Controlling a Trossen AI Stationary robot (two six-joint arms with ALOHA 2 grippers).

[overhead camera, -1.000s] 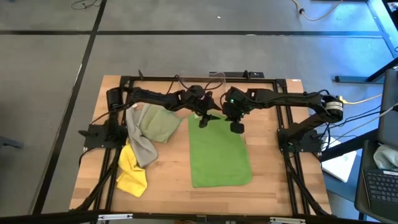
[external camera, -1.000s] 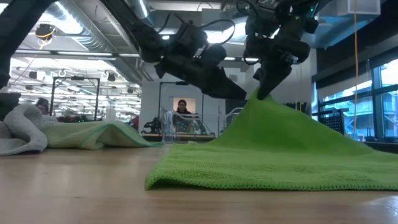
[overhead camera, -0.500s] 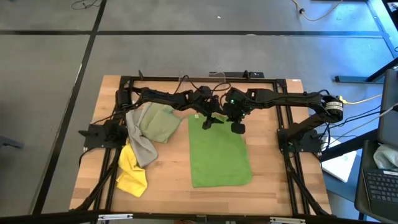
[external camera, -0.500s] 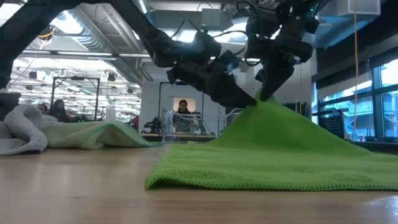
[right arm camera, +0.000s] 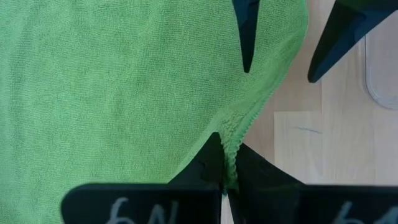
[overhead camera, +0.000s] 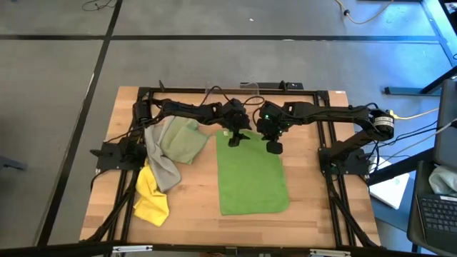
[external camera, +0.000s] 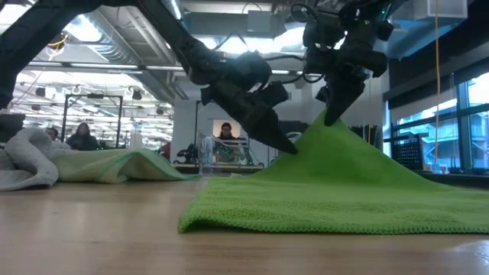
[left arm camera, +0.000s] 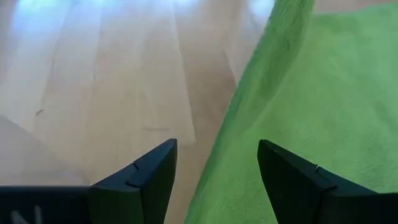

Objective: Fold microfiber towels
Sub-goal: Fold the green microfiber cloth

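Four towels: bright green towel (overhead camera: 251, 178) pinched and lifted by the right hand (overhead camera: 272, 147); left hand (overhead camera: 233, 140) released beside its edge.

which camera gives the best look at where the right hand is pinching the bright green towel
The right wrist view: the shut right hand clamps the bright green towel at its far edge. The low view shows that edge lifted into a peak, the high view only the arm above, the left wrist view just cloth and bare table.
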